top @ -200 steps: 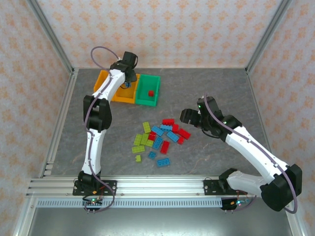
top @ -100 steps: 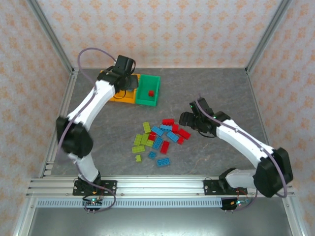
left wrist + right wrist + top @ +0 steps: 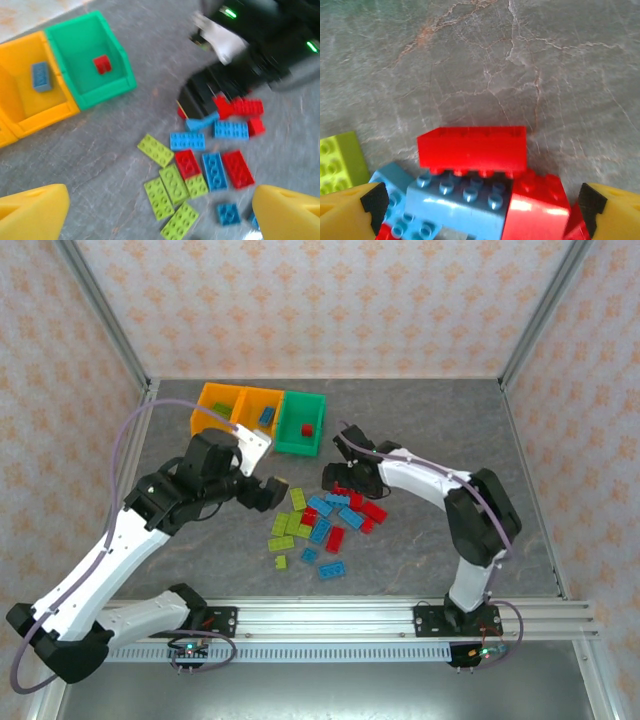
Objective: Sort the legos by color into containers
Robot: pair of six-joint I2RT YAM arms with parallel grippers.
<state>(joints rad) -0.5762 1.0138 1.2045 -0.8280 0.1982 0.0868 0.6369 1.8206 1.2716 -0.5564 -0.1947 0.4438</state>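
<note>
1. Left pincer (image 3: 268, 490) hangs released above the table (image 3: 430, 430), just left of the legos (image 3: 322, 522). Its blunt yellow pads (image 3: 32, 210) are spread wide with nothing between them. The white left arm (image 3: 130, 530) slants up from the near left corner, bent at the elbow.
2. The legos lie in a loose pile on the table's grey, veined, stone-like surface. They are glossy studded bricks in lime green, light blue and red, mostly flat with studs up.
3. Right pincer (image 3: 335, 478) is also released, low at the pile's far edge. Its yellow, black-tipped pads (image 3: 350, 210) stand either side of a cluster without clamping it. Between them a red brick (image 3: 472, 147) shows a smooth face, touching a light blue brick (image 3: 460, 200) and a shiny second red brick (image 3: 535, 202). The right arm (image 3: 480, 520) rises from its base, folds at the elbow and reaches leftward.
4. Farthest off, three smooth open-top plastic containers (image 3: 252, 400) stand touching in a row. The left orange bin (image 3: 200, 415) holds a green piece (image 3: 222, 408). The middle orange bin (image 3: 47, 112) holds a blue piece (image 3: 267, 416). The green bin (image 3: 298, 447) holds a small red piece (image 3: 307, 429).
</note>
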